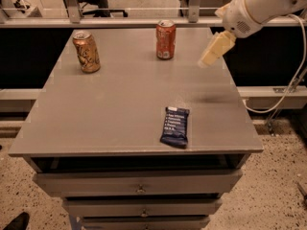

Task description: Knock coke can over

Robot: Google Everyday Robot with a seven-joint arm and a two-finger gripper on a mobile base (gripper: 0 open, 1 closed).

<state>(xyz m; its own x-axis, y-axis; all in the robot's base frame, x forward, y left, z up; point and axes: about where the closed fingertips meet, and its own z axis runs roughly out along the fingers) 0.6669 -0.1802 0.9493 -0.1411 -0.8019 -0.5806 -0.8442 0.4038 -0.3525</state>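
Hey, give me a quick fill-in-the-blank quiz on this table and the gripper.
1. The coke can stands ____ at the back of the table.
2. The gold-brown can stands on the coke can's ____ in the picture.
3. The dark blue snack bar lies near the table's ____ edge.
4. The gripper hovers on the coke can's ____ in the picture, apart from it.
Missing words: upright, left, front, right.
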